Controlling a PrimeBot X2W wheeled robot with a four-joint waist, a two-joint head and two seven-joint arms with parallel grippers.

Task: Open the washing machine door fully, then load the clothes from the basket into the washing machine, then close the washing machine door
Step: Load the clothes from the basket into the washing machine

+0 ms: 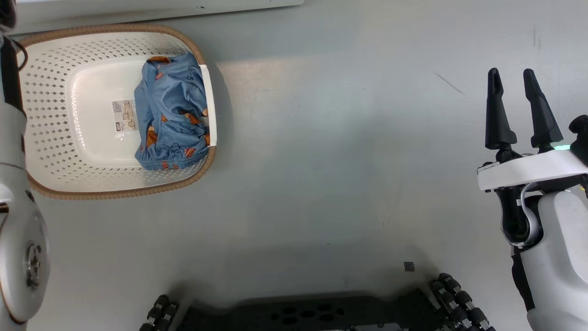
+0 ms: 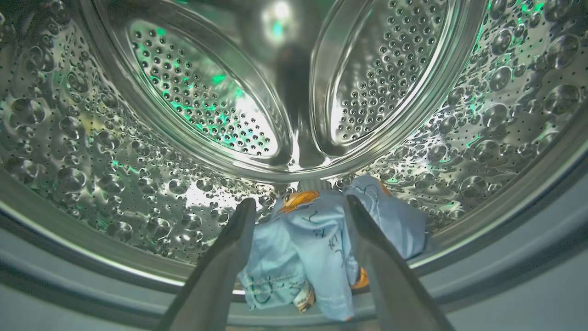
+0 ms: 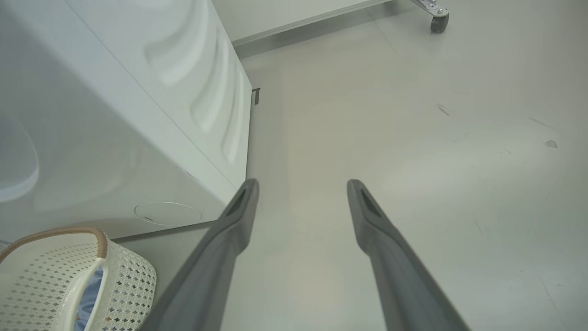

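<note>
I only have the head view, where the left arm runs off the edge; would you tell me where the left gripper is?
Observer: The left gripper is inside the steel drum of the washing machine.
Operator: Is it gripping anything?
Observer: No, its jaws are open; a light-blue garment lies at the drum's front lip, seen between the fingers.
Operator: What does the right gripper face?
Observer: Floor, alongside the machine's white side panel.

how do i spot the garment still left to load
On the grey floor sits a cream-white perforated plastic basket with a brown woven rim. Bunched against its right-hand wall lies a shiny blue garment with orange figures, the only cloth inside it.
</note>
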